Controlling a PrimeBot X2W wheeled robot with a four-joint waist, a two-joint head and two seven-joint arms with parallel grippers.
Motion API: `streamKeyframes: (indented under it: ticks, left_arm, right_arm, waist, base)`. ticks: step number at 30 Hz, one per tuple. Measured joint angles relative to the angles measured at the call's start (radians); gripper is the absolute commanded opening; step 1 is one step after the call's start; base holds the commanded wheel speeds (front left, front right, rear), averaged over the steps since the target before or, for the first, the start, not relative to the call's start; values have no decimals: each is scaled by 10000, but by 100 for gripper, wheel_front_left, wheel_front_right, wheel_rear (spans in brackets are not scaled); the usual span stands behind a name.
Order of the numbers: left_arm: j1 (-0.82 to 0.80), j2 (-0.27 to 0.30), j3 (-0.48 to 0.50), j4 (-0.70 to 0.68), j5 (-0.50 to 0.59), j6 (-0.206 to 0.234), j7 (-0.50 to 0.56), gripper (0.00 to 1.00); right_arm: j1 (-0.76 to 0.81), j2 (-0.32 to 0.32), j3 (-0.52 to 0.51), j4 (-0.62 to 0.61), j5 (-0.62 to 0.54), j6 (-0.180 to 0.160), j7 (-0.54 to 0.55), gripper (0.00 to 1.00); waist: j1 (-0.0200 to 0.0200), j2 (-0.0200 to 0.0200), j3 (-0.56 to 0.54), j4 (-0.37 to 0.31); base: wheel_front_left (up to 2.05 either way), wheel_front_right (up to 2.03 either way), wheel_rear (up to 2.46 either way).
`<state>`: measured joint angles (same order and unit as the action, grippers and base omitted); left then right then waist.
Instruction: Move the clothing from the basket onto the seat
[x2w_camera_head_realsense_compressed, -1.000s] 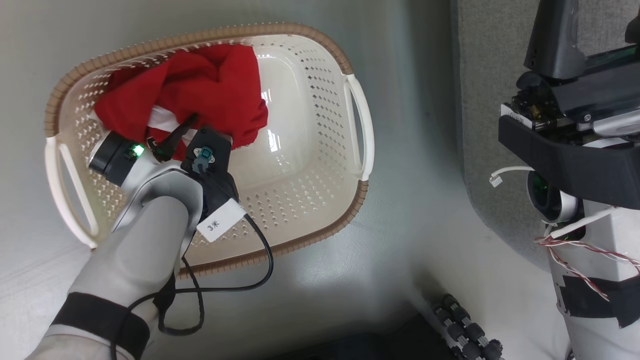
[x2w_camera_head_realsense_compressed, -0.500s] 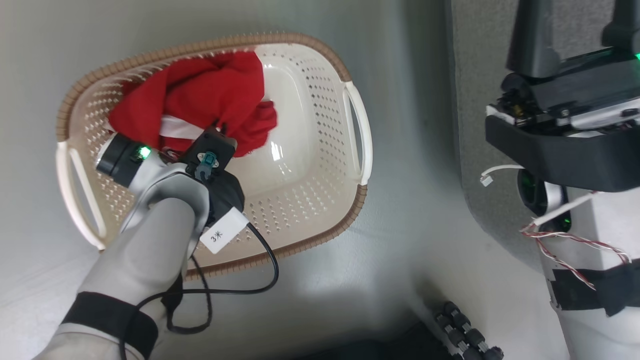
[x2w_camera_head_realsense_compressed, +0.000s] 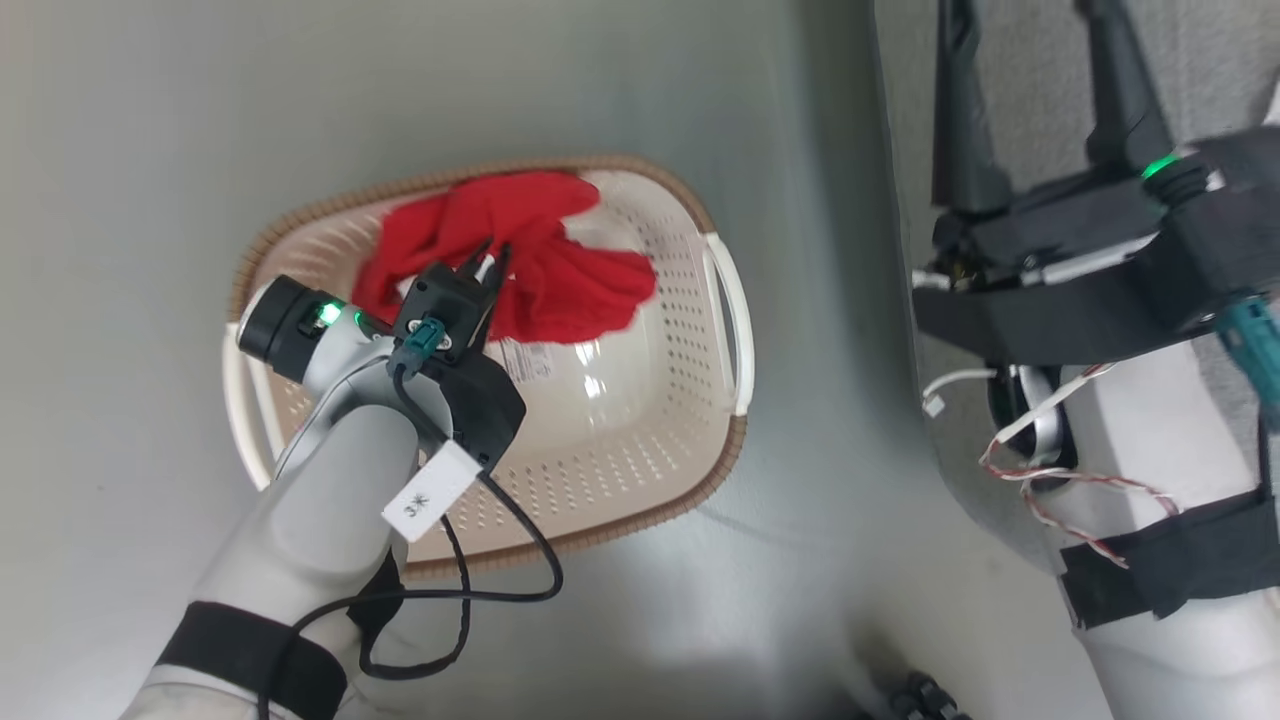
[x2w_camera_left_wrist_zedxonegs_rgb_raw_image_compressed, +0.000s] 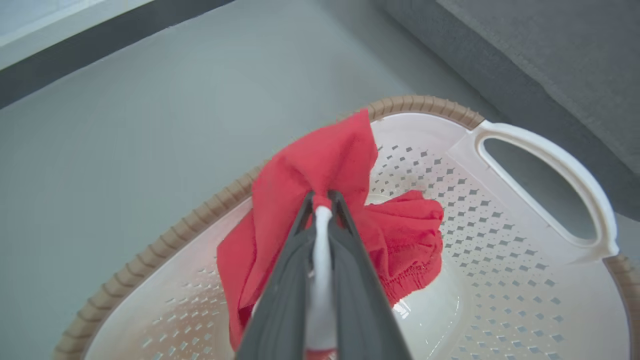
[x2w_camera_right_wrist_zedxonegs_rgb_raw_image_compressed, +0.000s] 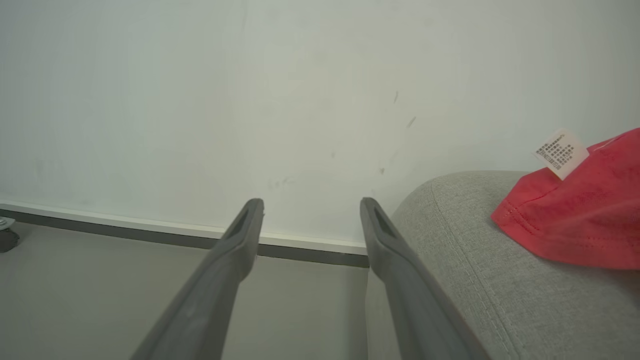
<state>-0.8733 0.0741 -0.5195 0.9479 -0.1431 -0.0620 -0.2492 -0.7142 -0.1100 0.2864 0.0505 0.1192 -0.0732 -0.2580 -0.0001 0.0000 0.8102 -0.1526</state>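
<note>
The left gripper (x2w_camera_left_wrist_zedxonegs_rgb_raw_image_compressed: 322, 197) hangs over the middle of the basket (x2w_camera_head_realsense_compressed: 640, 440). Its fingers are pinched almost together on a fold of the clothing (x2w_camera_head_realsense_compressed: 560, 280), with a strip of white trim squeezed between them. The rest of the red cloth hangs from that fold down into the basket, bunched toward its far side. Right of the basket lies the seat (x2w_camera_right_wrist_zedxonegs_rgb_raw_image_compressed: 475, 260), where another red garment (x2w_camera_right_wrist_zedxonegs_rgb_raw_image_compressed: 575, 215) with a white tag (x2w_camera_right_wrist_zedxonegs_rgb_raw_image_compressed: 560, 152) already rests. The right gripper (x2w_camera_right_wrist_zedxonegs_rgb_raw_image_compressed: 310, 205), farther right of the basket at the seat's corner, has its fingers wide apart and holds nothing.

The pinch is thin and sits near an edge of the cloth, so the fold could slide out during the lift. A trailing hem could also snag the rim (x2w_camera_head_realsense_compressed: 720, 470) and drag the light basket along.

A second ago the left fingers stood apart over the heap. Now they are closed and the cloth is drawn up, baring a sticker (x2w_camera_head_realsense_compressed: 525, 358) on the basket's bottom. The head camera has also shifted.
</note>
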Motion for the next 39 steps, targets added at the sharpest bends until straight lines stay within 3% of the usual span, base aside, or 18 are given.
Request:
streamKeyframes:
  ticks: [17, 39]
  left_arm:
    - [222, 59, 535, -1639, -897, -445, -4, 0]
    - [698, 378, 570, -2847, -1486, -614, -6, 0]
  right_arm:
    - [787, 56, -121, 1256, 301, 209, 2, 100]
    - [2203, 178, 349, 2583, 629, 915, 12, 100]
  waist:
    - [-1, 0, -2178, 677]
    - [-1, -1, -5293, 1229]
  base:
    - [0, 0, 0]
    - [0, 0, 0]
